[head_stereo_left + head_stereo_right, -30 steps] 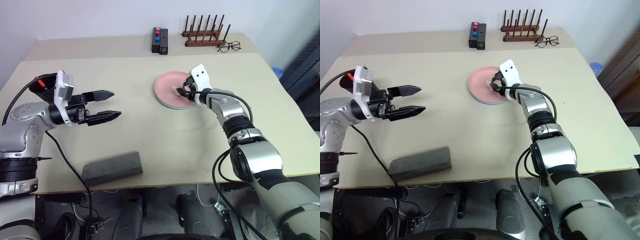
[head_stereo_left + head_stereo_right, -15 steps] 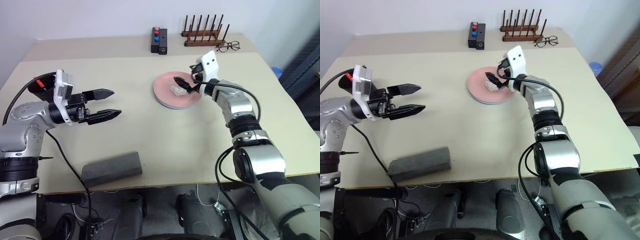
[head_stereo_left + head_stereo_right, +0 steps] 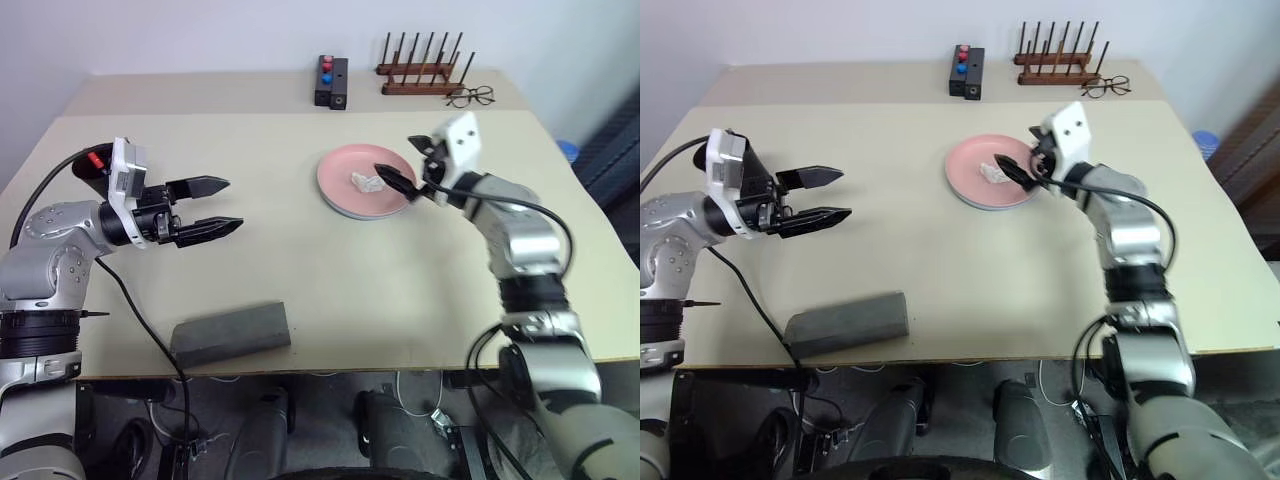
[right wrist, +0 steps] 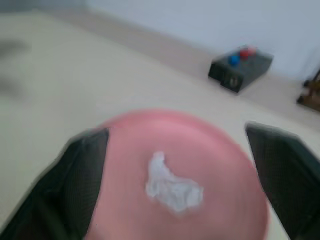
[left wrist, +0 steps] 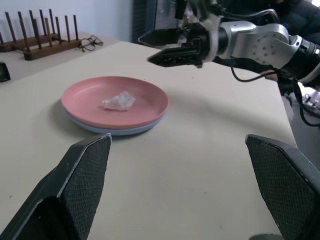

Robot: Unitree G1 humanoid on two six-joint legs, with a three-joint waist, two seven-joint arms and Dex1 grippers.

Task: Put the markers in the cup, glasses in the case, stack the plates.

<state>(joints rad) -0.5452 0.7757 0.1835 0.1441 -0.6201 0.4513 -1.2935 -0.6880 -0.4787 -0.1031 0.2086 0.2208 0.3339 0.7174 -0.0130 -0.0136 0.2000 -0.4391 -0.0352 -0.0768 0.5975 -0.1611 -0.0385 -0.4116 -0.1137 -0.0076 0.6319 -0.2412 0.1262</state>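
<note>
A broad beige counter point(image 3: 300, 260) takes up most of the room ahead, its top in two sections with a seam running across toward 12 o'clock. Behind it stands a plain, pale wall point(image 3: 200, 30), evenly lit, with no hard shadows. At about 1 o'clock, near the far edge, a dark wooden peg rack point(image 3: 425, 68) sits against the wall. At 3 o'clock, past the counter's edge, dark furniture point(image 3: 612, 150) shows. Below the near edge, at 6 o'clock, lies a dim floor with cables point(image 3: 420, 400).

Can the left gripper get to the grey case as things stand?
Probably yes. The left gripper is open and holds nothing; the grey case lies near the table's front edge on that arm's side, with bare table between them.
</note>
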